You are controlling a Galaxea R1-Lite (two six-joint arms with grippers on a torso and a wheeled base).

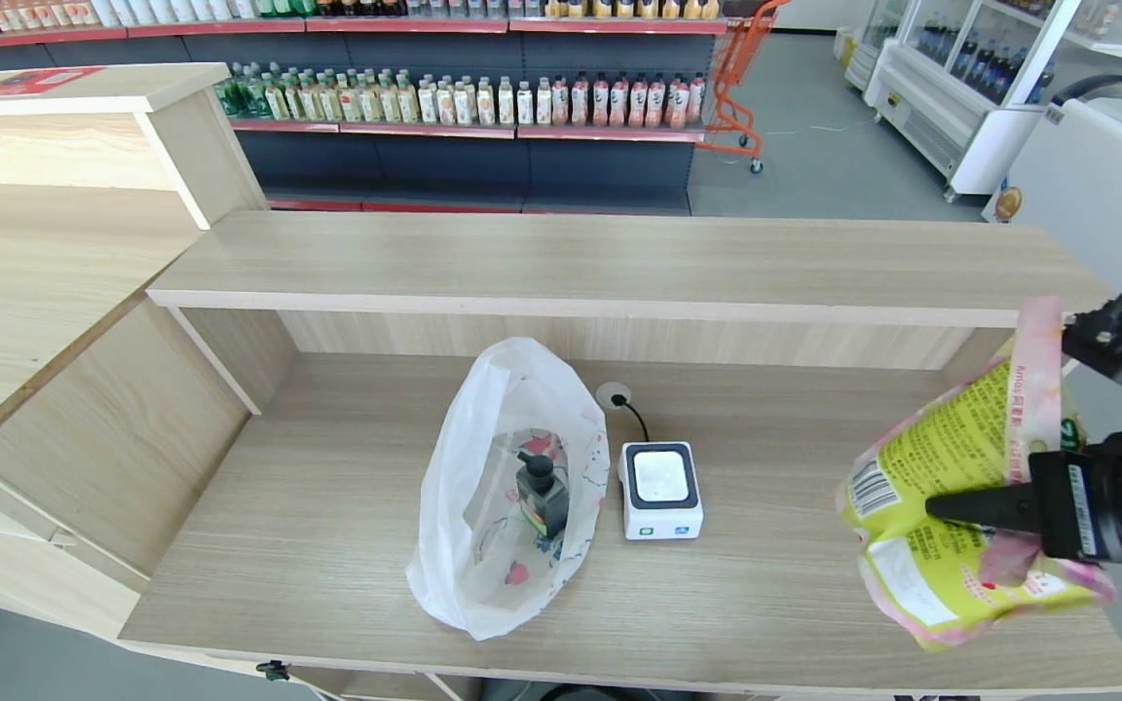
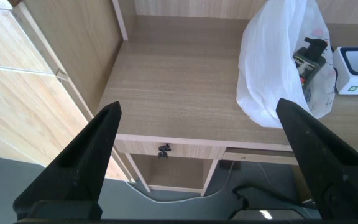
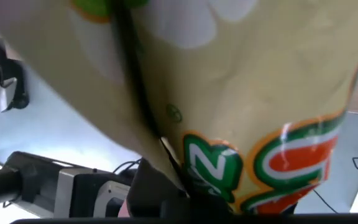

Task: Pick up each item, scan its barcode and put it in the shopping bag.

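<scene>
The right tool (image 1: 951, 508) is clamped on a yellow-green pouch (image 1: 941, 443) and holds it above the right end of the bench (image 1: 327, 545); one dark finger lies across the pouch's printed face, and the right wrist view has the pouch (image 3: 260, 81) pressed close against the lens. The pouch's long axis runs roughly far to near, tilted a little, and its barcode (image 1: 873, 487) sits by its left edge, facing up. The scanner (image 1: 660, 487) stands at the middle of the bench, well apart to the left of the pouch, with its window facing up. The coming move likely turns on that: carry the pouch leftwards and roll it so the barcode faces down over the window. The bag (image 1: 483, 565) lies just left of the scanner, its mouth open upward, with a dark bottle (image 1: 542, 492) already inside. It is the farther stop, so the right arm, the nearer to the scanner, would probably pass the scanner on its way. The left tool (image 2: 197, 109) hangs off the near left corner of the bench, fingers wide apart and holding nothing.
</scene>
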